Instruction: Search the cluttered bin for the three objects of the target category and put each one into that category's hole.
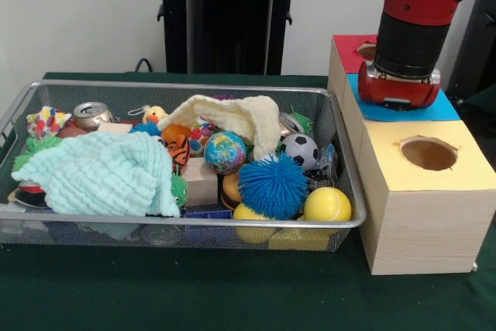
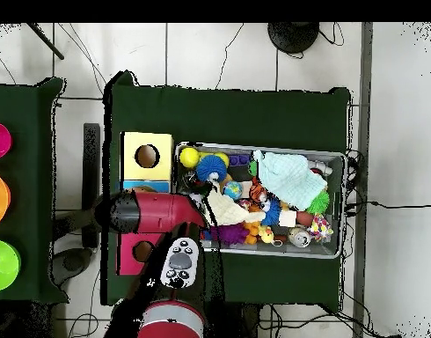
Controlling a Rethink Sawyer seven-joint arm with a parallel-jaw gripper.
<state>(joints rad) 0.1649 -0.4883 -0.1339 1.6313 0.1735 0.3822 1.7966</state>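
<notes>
The wire mesh bin (image 1: 194, 87) sits on the green table, full of toys and cloths; it also shows in the overhead view (image 2: 338, 158). My gripper (image 1: 398, 95) hangs at the arm's end right over the blue card surround (image 1: 446, 108), hiding the hole; I cannot see whether it holds anything. The arm (image 2: 157, 211) also covers the blue hole in the overhead view. A bit of wrinkly see-through plastic (image 1: 329, 162) may show right of the soccer ball; the rest are hidden.
The yellow-surround hole (image 1: 428, 154) and the red-surround hole (image 1: 364, 50) flank the blue one in the wooden box. The bin holds a mint cloth (image 1: 101, 172), a cream cloth (image 1: 232, 114), a blue spiky ball (image 1: 273, 185), a yellow ball (image 1: 327, 205) and a can (image 1: 91, 114).
</notes>
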